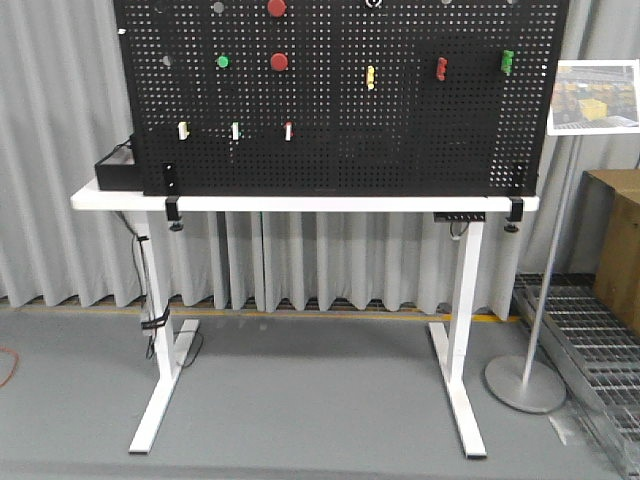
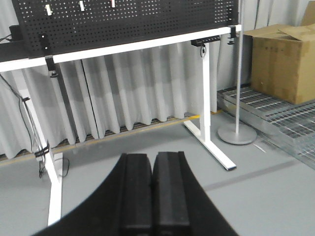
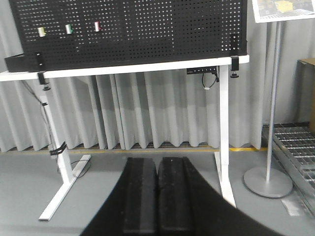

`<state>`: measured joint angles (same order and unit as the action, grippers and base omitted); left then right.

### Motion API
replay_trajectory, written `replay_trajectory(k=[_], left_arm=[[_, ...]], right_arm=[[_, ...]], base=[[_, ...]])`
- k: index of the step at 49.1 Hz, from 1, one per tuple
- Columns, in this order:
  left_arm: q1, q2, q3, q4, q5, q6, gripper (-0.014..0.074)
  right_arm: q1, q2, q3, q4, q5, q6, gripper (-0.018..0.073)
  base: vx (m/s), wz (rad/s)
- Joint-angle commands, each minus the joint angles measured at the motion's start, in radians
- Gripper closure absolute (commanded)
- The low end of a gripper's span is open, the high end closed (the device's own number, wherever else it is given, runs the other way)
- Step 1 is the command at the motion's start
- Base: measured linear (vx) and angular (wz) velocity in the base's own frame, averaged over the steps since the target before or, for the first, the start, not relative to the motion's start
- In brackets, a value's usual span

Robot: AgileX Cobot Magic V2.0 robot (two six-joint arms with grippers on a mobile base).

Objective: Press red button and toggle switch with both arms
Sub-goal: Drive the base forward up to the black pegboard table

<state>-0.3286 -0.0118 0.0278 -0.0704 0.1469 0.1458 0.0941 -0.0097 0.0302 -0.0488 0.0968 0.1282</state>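
On the black pegboard [image 1: 400, 130], two round red buttons sit one above the other. The upper one looks slightly larger and is cut by the frame's top edge; I take it as the red button [image 1: 277, 7]. A small silvery ring with a dark middle at the top edge looks like the toggle switch [image 1: 373, 3]. Neither shows in the wrist views. My left gripper [image 2: 152, 158] is shut and empty, low and well back from the table. My right gripper [image 3: 157, 163] is likewise shut, empty and far from the board. No arm appears in the front view.
The board also carries a smaller red button [image 1: 279, 62], a green button [image 1: 223, 62], a yellow piece [image 1: 371, 77] and small white switches [image 1: 235, 131]. It stands on a white table [image 1: 300, 203]. To the right are a sign stand [image 1: 525, 383], a cardboard box [image 2: 280, 61] and metal grating [image 1: 590, 330].
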Motion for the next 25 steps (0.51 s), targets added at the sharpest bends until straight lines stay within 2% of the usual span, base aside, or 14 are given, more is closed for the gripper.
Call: replay_trajectory(k=[1,25], left_arm=[[-0.001,-0.015,0.033,-0.003,-0.084,-0.008,0.0594],[-0.001,-0.015,0.033,-0.003,-0.084,-0.008,0.0594]], right_arm=[[-0.007,-0.016,0.012,-0.011,-0.082,-0.001,0.0562],[-0.007,-0.016,0.012,-0.011,-0.082,-0.001,0.0562]], base=[[0.52,-0.02],[0.50,-0.02]])
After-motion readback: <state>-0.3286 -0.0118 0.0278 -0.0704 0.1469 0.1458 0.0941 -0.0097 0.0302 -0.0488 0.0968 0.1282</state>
